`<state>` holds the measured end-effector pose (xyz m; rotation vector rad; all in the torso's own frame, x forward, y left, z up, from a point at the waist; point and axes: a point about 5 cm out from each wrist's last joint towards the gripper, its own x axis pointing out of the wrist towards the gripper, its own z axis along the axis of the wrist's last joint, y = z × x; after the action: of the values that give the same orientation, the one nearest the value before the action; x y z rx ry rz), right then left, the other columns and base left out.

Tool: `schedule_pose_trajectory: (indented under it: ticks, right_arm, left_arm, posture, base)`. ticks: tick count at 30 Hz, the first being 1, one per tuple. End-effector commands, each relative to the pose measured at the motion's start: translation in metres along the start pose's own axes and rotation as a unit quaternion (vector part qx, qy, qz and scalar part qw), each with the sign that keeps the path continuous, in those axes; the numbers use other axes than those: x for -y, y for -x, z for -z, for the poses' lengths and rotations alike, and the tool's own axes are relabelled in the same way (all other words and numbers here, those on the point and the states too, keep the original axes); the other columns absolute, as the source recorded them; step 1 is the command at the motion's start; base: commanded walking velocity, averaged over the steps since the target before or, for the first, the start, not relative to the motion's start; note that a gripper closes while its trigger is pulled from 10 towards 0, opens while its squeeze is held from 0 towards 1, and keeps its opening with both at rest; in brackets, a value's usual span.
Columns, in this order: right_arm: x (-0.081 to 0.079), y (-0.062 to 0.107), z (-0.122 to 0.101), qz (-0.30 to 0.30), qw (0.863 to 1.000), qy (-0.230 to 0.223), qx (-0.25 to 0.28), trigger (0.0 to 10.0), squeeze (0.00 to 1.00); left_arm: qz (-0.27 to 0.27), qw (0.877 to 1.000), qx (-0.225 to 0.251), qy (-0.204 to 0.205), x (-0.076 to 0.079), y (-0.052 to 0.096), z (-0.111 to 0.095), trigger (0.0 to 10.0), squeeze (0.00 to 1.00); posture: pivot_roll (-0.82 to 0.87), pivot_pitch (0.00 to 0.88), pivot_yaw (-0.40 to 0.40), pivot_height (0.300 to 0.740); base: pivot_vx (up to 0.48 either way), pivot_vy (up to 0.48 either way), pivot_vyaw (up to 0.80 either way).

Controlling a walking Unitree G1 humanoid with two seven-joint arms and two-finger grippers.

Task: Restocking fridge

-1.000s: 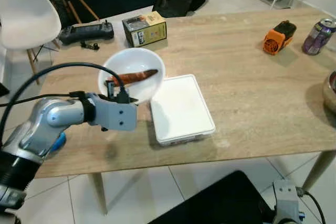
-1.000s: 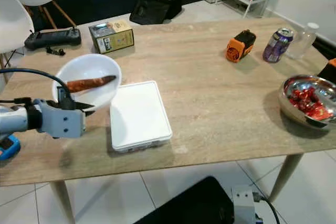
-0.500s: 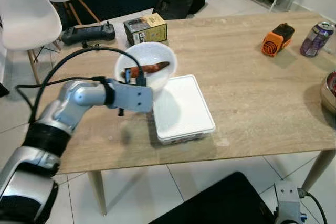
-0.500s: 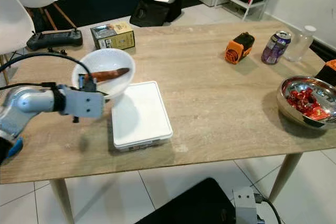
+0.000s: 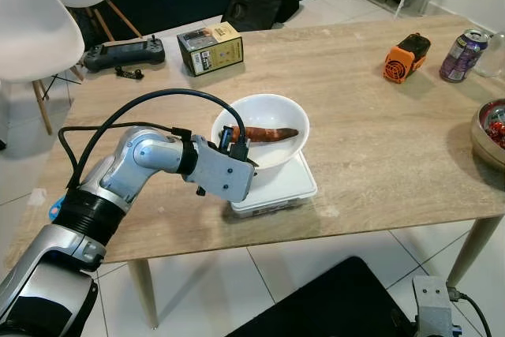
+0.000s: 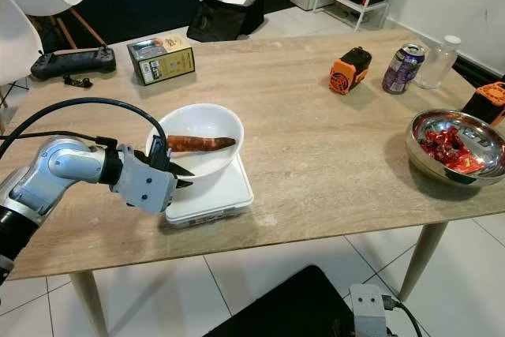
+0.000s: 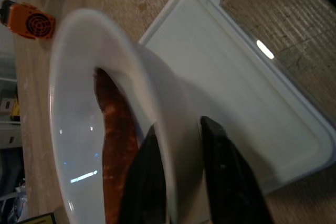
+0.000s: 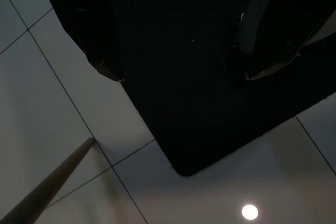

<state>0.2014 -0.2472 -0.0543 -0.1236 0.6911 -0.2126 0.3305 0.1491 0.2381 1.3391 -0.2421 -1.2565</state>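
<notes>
Since a second ago the left gripper (image 7: 176,182) has carried the white bowl (image 5: 264,128) from the table's left part across to the white lidded container (image 5: 296,187), and the bowl now sits over that container's lid, covering most of it. The gripper's two black fingers are clamped on the bowl's near rim, one finger inside the wall and one outside, as the left wrist view shows plainly. That pinch on the rim is probably why the bowl stays level enough to keep its load. Whether the bowl's base already rests on the lid or hangs just above it, I cannot tell.

Inside the bowl lies a long reddish-brown vegetable (image 6: 199,144), likely a sweet potato or carrot, stretched across the bottom. The bowl is plain, glossy and deep.

Beyond the container, towards the table's far edge, stands a small yellow box (image 5: 210,47), with a black controller (image 5: 125,52) further to its left. Well to the container's right are an orange device (image 6: 350,69), a purple can (image 6: 401,68) and a steel bowl of red sweets (image 6: 456,146). The right arm hangs idle below the table; its wrist view sees floor tiles, its fingers spread apart
</notes>
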Motion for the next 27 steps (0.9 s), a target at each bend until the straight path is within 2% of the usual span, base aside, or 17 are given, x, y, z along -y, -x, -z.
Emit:
schedule_pose_trajectory:
  ticks: [1, 7, 8, 9, 10, 15, 16, 18, 19, 20, 22, 24, 25, 26, 27]
  right_arm:
    - [-0.001, 0.003, 0.009, -0.002, 1.0, 0.0, -0.017, 10.0, 0.04]
    - [-0.002, 0.001, 0.005, -0.003, 1.0, -0.002, -0.012, 10.0, 0.04]
    - [-0.003, 0.001, 0.005, -0.003, 1.0, -0.002, -0.011, 10.0, 0.04]
    - [-0.003, 0.001, 0.005, -0.003, 1.0, -0.002, -0.011, 10.0, 0.04]
    - [-0.002, 0.002, 0.006, -0.003, 1.0, -0.001, -0.012, 10.0, 0.04]
    - [0.001, 0.003, 0.009, -0.002, 1.0, 0.001, -0.015, 10.0, 0.04]
    - [0.001, 0.003, 0.009, -0.002, 1.0, 0.001, -0.015, 10.0, 0.04]
    - [0.002, 0.003, 0.01, -0.002, 1.0, 0.003, -0.016, 10.0, 0.04]
    - [0.002, 0.003, 0.01, -0.002, 1.0, 0.003, -0.016, 10.0, 0.04]
    - [0.002, 0.003, 0.01, -0.003, 1.0, 0.004, -0.017, 10.0, 0.04]
    - [0.002, 0.003, 0.01, -0.003, 1.0, 0.004, -0.017, 10.0, 0.04]
    - [-0.001, 0.002, 0.008, -0.007, 1.0, 0.008, -0.017, 10.0, 0.04]
    - [-0.002, 0.002, 0.006, -0.009, 1.0, 0.009, -0.015, 10.0, 0.04]
    - [-0.002, 0.002, 0.006, -0.009, 1.0, 0.009, -0.015, 10.0, 0.04]
    - [-0.003, 0.001, 0.005, -0.011, 1.0, 0.009, -0.014, 10.0, 0.04]
  left_arm:
    - [-0.003, 1.0, -0.002, -0.002, 0.002, 0.001, 0.002, 10.0, 1.0]
    - [-0.058, 0.998, -0.001, -0.038, -0.009, 0.003, 0.001, 10.0, 1.0]
    - [-0.086, 0.995, 0.004, -0.047, -0.016, 0.006, -0.003, 10.0, 0.68]
    - [-0.103, 0.993, 0.008, -0.053, -0.02, 0.008, -0.005, 10.0, 0.68]
    - [-0.118, 0.991, 0.013, -0.057, -0.026, 0.015, -0.009, 10.0, 0.0]
    - [-0.124, 0.99, 0.015, -0.059, -0.031, 0.032, -0.018, 10.0, 0.0]
    - [-0.124, 0.99, 0.015, -0.059, -0.031, 0.032, -0.018, 10.0, 0.0]
    - [-0.118, 0.992, 0.007, -0.033, -0.031, 0.05, -0.023, 10.0, 0.0]
    - [-0.118, 0.992, 0.007, -0.033, -0.031, 0.05, -0.023, 10.0, 0.0]
    - [-0.125, 0.992, 0.005, -0.007, -0.031, 0.059, -0.024, 10.0, 0.0]
    - [-0.125, 0.992, 0.005, -0.007, -0.031, 0.059, -0.024, 10.0, 0.0]
    - [-0.176, 0.982, -0.004, 0.066, -0.031, 0.072, -0.017, 10.0, 0.0]
    - [-0.217, 0.97, -0.011, 0.106, -0.031, 0.075, -0.009, 10.0, 0.0]
    - [-0.217, 0.97, -0.011, 0.106, -0.031, 0.075, -0.009, 10.0, 0.0]
    - [-0.27, 0.95, -0.017, 0.157, -0.031, 0.078, 0.002, 10.0, 0.0]
  posture:
    - [0.01, 0.14, 0.008, 0.717]
    - [0.01, 0.135, 0.007, 0.717]
    - [0.0, 0.135, 0.005, 0.717]
    - [0.0, 0.135, 0.005, 0.717]
    - [0.01, 0.137, 0.002, 0.717]
    - [0.01, 0.138, 0.0, 0.717]
    - [0.01, 0.138, 0.0, 0.717]
    - [0.01, 0.142, -0.002, 0.717]
    - [0.01, 0.142, -0.002, 0.717]
    - [0.02, 0.143, -0.005, 0.717]
    - [0.02, 0.143, -0.005, 0.717]
    - [0.03, 0.142, -0.009, 0.717]
    - [0.03, 0.142, -0.01, 0.717]
    - [0.03, 0.142, -0.01, 0.717]
    - [0.03, 0.142, -0.012, 0.717]
  base:
    - [0.0, 0.0, 0.0]
    - [0.0, 0.0, 0.0]
    - [0.0, 0.0, 0.0]
    - [0.0, 0.0, 0.0]
    - [0.0, 0.0, 0.0]
    - [0.0, 0.0, 0.0]
    - [0.0, 0.0, 0.0]
    - [0.0, 0.0, 0.0]
    - [0.0, 0.0, 0.0]
    - [0.0, 0.0, 0.0]
    - [0.0, 0.0, 0.0]
    - [0.0, 0.0, 0.0]
    - [0.0, 0.0, 0.0]
    - [0.0, 0.0, 0.0]
    - [0.0, 0.0, 0.0]
